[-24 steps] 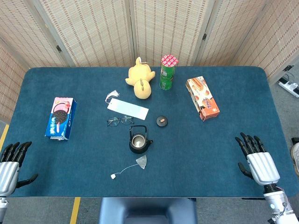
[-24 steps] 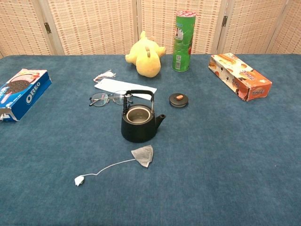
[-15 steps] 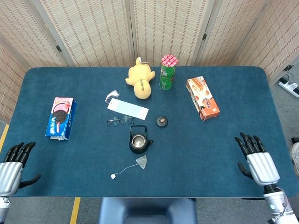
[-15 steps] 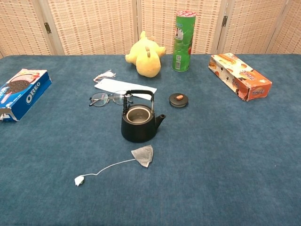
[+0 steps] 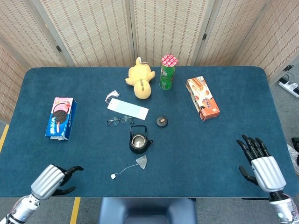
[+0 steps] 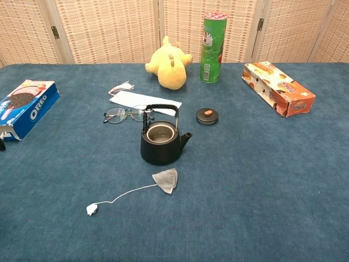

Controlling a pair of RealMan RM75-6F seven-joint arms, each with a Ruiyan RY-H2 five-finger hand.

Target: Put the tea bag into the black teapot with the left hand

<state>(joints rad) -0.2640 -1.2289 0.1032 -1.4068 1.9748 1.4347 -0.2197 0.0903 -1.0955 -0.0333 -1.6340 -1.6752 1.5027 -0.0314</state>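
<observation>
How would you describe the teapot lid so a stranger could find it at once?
Start at the tall green can standing at the back of the blue table. Come toward the near edge to the black teapot; just behind and right of it lies the lid. It is a small flat black disc with an orange knob.

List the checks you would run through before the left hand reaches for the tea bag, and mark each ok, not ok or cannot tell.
1. Teapot open, lid lying apart on the table: ok.
2. Tea bag free on the cloth, touching nothing: ok.
3. String and tag trailing clear of the teapot: ok.
4. Left hand empty: ok.
5. Right hand open, far from the work: ok.
6. Glasses away from the path: ok.
</observation>
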